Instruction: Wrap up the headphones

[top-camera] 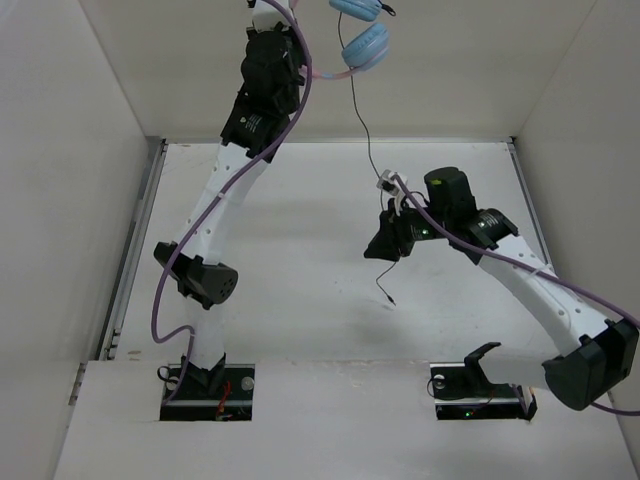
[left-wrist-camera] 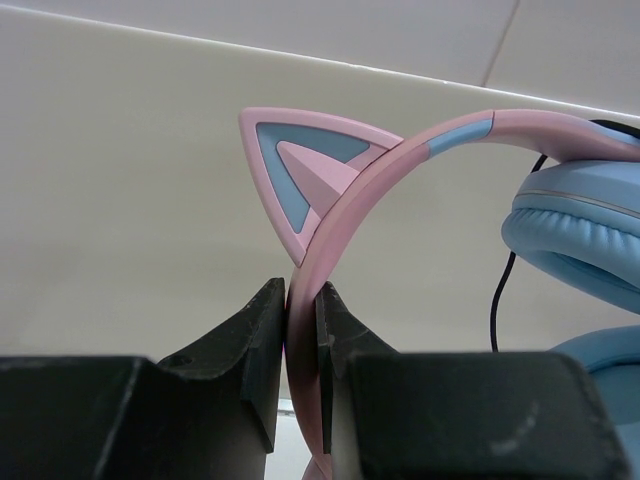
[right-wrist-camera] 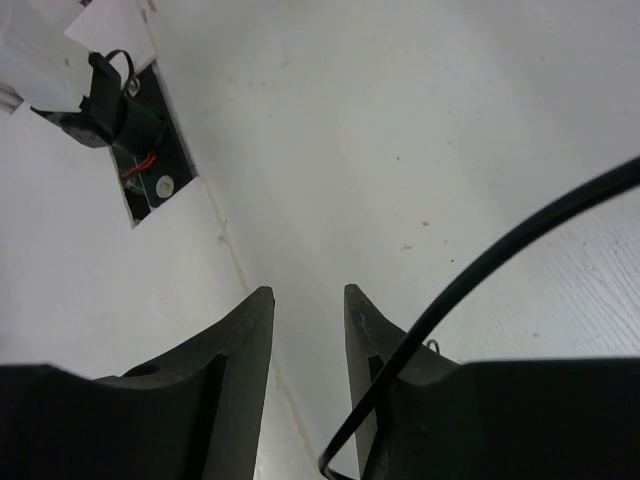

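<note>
Pink headband (left-wrist-camera: 345, 200) of the headphones (top-camera: 364, 44) is pinched tight in my left pincer (left-wrist-camera: 300, 297). The jaws are clamped just under the cat ear (left-wrist-camera: 300, 165), and a light blue ear cup (left-wrist-camera: 575, 235) hangs off to one side of the pincer. The thin black cable (top-camera: 361, 115) drops from the cups down to my right pincer (right-wrist-camera: 305, 300). That one's jaws stand apart. The cable just crosses over one finger (right-wrist-camera: 360, 320), not pinched, and its loose end dangles just past the pincer.

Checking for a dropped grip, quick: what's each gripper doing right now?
Left gripper: closed on the pink headband of the headphones.
Right gripper: open, jaws apart; the black cable crosses one finger, unclamped.
</note>
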You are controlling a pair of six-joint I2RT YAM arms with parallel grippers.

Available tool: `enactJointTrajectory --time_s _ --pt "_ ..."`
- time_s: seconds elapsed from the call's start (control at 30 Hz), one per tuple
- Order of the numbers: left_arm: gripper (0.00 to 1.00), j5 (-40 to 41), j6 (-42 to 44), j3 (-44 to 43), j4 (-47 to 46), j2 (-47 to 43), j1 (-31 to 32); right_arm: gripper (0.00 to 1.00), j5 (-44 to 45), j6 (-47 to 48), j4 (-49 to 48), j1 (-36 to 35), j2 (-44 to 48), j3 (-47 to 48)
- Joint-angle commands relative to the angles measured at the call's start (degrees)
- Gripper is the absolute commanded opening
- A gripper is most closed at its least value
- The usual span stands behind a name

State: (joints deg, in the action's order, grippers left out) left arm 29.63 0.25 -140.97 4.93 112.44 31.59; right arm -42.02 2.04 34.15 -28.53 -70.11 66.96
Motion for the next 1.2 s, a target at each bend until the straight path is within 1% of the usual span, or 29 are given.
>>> enactJointTrajectory --time_s 0.0,0.03,0.07,0.13,0.17,0.27,0.37,0.47,0.53,0.6,0.73,0.87,1.1,1.17 --pt "0.01 1.0 -0.7 -2.1 -8.7 -1.4 -1.1 0.38 1.9 4.5 1.8 -1.1 -0.3 3.8" --pt "0.01 1.0 -0.5 -2.1 -8.8 -1.4 -1.3 0.35 2.0 5.1 2.1 -1.3 -0.5 4.1" --pt "0.01 1.1 -0.5 -2.1 -8.8 -1.3 -1.4 0.29 2.0 5.7 2.5 -1.4 -0.7 4.7" --pt "0.01 1.3 -0.5 -2.0 -8.8 -1.2 -1.5 0.16 2.3 8.2 4.1 -2.2 -1.7 6.3" --pt "0.01 1.5 -0.6 -1.9 -8.8 -1.1 -1.5 0.13 2.9 9.3 4.8 -2.5 -2.0 7.1" --pt "0.01 1.7 -0.5 -1.2 -8.7 -1.1 -1.1 0.09 7.6 14.7 9.0 -4.8 -4.1 11.2" --pt "0.01 1.5 0.4 0.9 -8.8 -1.3 -0.2 0.06 15.5 23.1 14.5 -8.0 -6.9 16.6" --pt "0.01 1.7 2.5 5.6 -9.8 -2.1 0.4 0.04 26.3 31.1 17.5 -11.3 -8.8 21.6" --pt "0.01 1.7 3.7 11.3 -12.0 -3.5 0.5 0.04 32.5 35.2 17.8 -12.6 -9.3 23.6" --pt "0.01 1.7 5.0 16.6 -14.4 -4.6 0.5 0.03 38.5 39.2 17.2 -13.4 -9.7 25.1" --pt "0.01 1.9 6.9 25.2 -17.1 -6.6 0.3 0.02 47.3 46.0 14.3 -13.4 -10.0 29.0" --pt "0.01 1.7 7.1 29.2 -17.6 -7.7 -0.3 0.01 53.3 52.5 10.0 -12.2 -9.9 31.3" --pt "0.01 -0.6 7.3 35.0 -16.5 -9.6 1.5 0.00 62.2 63.1 -3.2 -10.7 -9.6 31.3" --pt "0.01 -1.7 7.1 37.2 -15.7 -10.8 2.5 0.00 64.3 66.9 -8.5 -9.5 -9.3 30.0"
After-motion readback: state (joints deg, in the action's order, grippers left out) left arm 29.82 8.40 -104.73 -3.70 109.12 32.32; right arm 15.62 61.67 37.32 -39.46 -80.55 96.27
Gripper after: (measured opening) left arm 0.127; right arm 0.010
